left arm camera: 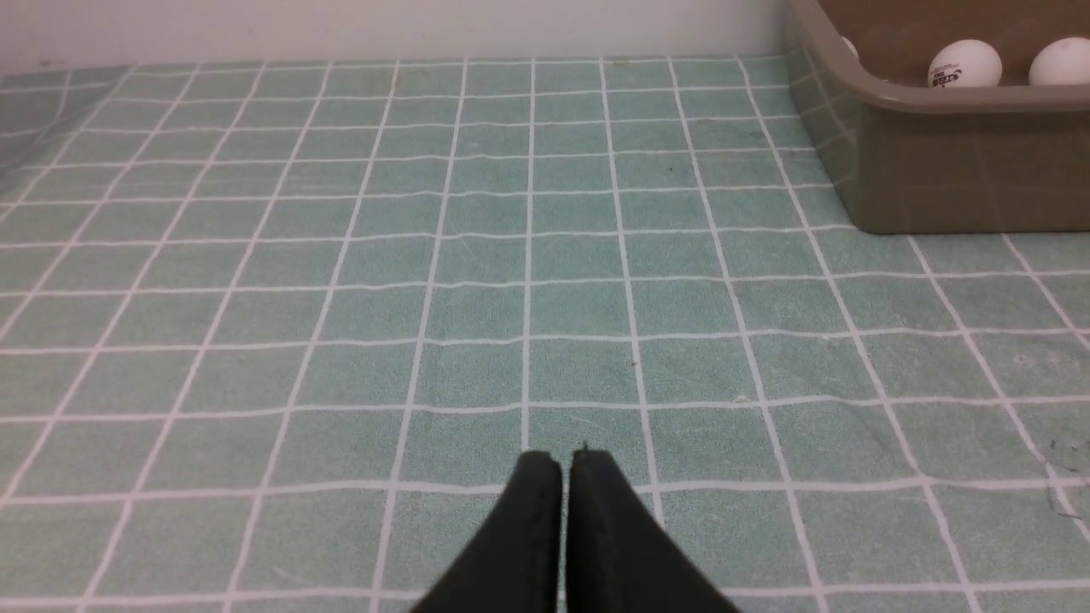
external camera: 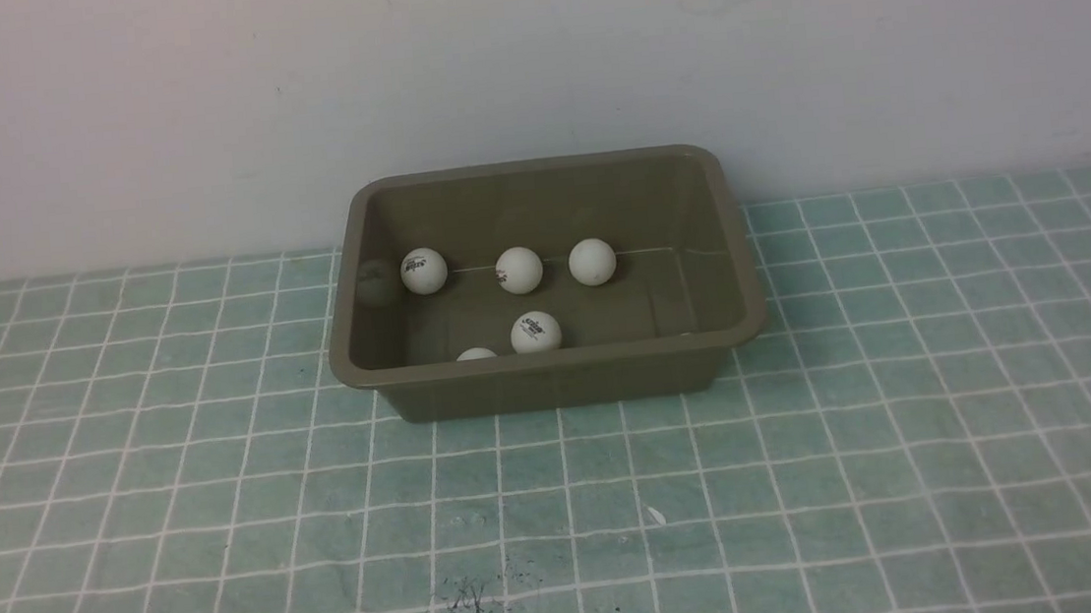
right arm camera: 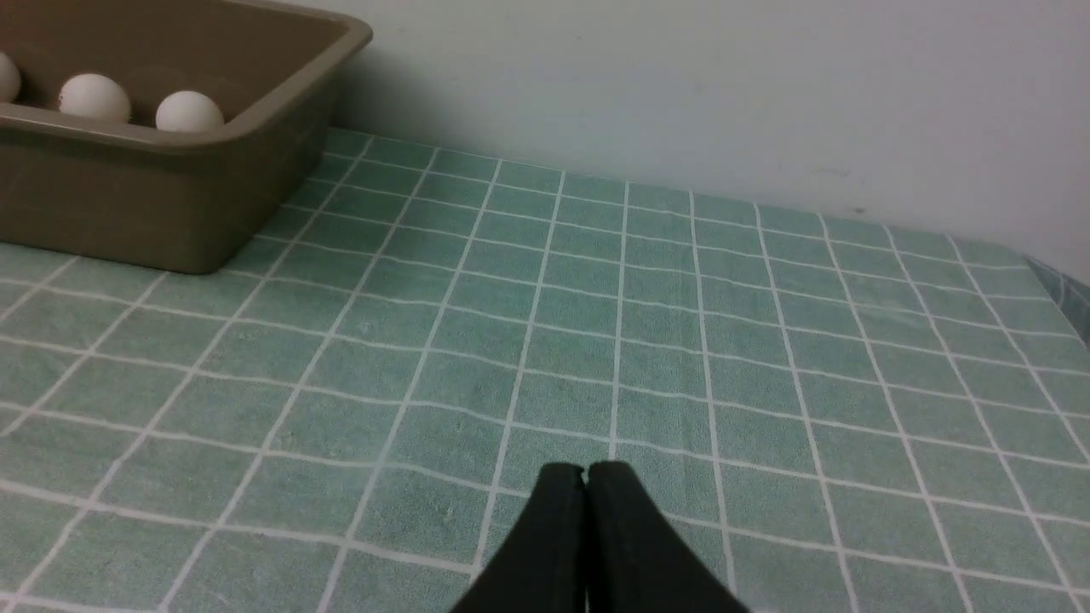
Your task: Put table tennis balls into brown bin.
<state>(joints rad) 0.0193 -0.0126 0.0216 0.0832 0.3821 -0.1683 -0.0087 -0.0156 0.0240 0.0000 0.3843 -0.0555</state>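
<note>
White round table tennis balls [external camera: 535, 332] lie inside the olive-brown rectangular plastic bin [external camera: 552, 380]; left claw [left arm camera: 566, 464] and right claw [right arm camera: 585, 475] are narrowed together.

Soft, dim, even light throughout

Dark tapering claw fingers [left arm camera: 535, 485], (plain things), seemingly black
</note>
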